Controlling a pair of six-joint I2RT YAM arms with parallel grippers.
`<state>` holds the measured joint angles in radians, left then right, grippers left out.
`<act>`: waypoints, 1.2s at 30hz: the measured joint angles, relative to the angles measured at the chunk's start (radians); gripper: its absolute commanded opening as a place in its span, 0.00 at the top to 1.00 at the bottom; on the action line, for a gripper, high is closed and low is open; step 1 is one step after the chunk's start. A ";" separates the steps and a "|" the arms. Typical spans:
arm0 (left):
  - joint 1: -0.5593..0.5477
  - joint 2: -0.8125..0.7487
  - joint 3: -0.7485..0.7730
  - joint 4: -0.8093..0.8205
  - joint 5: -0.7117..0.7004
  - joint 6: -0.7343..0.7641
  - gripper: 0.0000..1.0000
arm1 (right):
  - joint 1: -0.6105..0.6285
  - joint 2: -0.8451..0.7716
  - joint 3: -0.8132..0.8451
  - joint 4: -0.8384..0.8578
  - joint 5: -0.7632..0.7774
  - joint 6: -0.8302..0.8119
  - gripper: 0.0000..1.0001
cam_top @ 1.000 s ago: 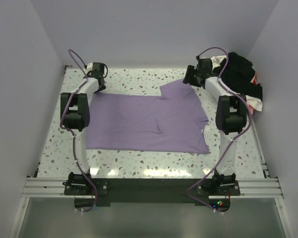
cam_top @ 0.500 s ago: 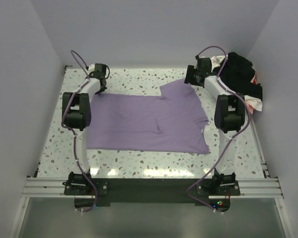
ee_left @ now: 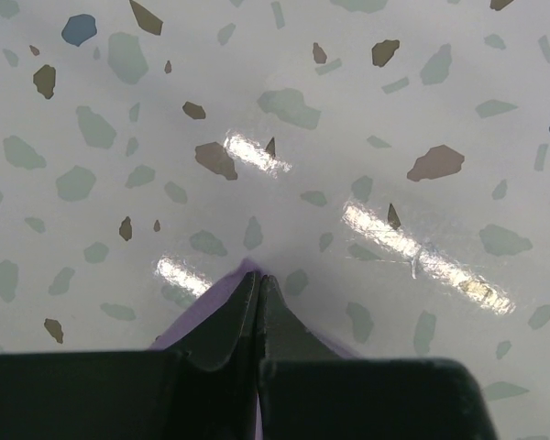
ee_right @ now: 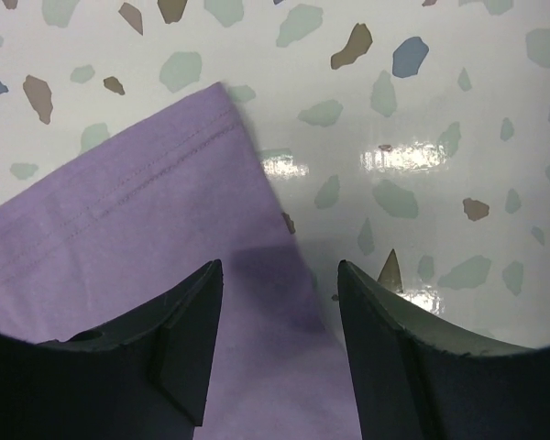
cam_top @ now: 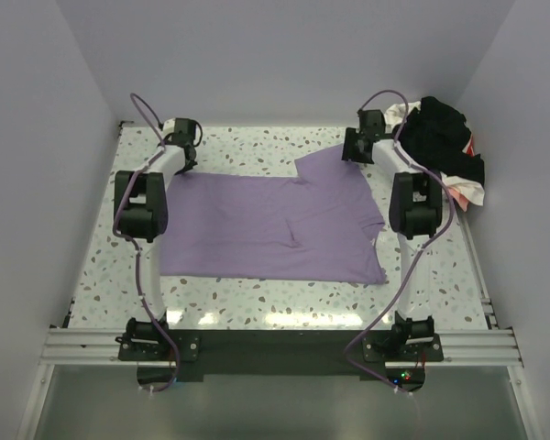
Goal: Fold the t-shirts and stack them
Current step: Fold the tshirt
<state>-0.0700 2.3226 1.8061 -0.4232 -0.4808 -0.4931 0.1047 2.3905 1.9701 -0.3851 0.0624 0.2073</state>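
Plain lilac t-shirt (cam_top: 275,225), terrazzo-speckled white table (cam_top: 247,147), black shirt (cam_top: 445,137)

Both arms had white links and black joint housings: left arm (cam_top: 139,206), right arm (cam_top: 412,203). Purple cables (cam_top: 143,108) looped along each. Black base plates (cam_top: 147,344) bolted on aluminium rail (cam_top: 275,346). Red and blue lights (cam_top: 401,378) at right base. Fingers (ee_right: 188,339) matte black, tapered.

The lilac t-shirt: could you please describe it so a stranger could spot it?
On the speckled table, the lilac t-shirt lies spread flat across the middle. Unlike the crumpled black, white and red pile in the far right corner, it is one plain colour.
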 measured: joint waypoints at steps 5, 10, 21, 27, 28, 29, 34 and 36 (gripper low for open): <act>0.000 -0.008 -0.013 0.013 0.008 0.000 1.00 | 0.000 0.062 0.089 -0.024 -0.001 0.000 0.48; 0.000 -0.011 -0.020 0.018 0.017 0.000 1.00 | 0.008 0.106 0.163 -0.045 -0.001 -0.002 0.53; 0.000 -0.011 -0.021 0.021 0.022 0.007 1.00 | 0.054 0.180 0.315 -0.159 0.025 -0.015 0.64; 0.000 -0.011 -0.021 0.024 0.025 0.007 1.00 | 0.058 0.180 0.319 -0.175 0.043 -0.019 0.87; 0.000 -0.011 -0.021 0.024 0.026 0.007 1.00 | 0.058 0.180 0.319 -0.175 0.049 -0.018 0.91; 0.000 -0.011 -0.021 0.025 0.027 0.007 1.00 | 0.058 0.180 0.319 -0.175 0.052 -0.017 0.93; 0.000 -0.011 -0.021 0.026 0.028 0.007 1.00 | 0.058 0.169 0.296 -0.156 0.069 -0.014 0.98; 0.000 -0.011 -0.021 0.026 0.028 0.007 1.00 | 0.058 0.152 0.264 -0.137 0.078 -0.013 0.99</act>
<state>-0.0700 2.3112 1.7851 -0.3977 -0.4530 -0.4862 0.1627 2.5427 2.2345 -0.5224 0.1402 0.1944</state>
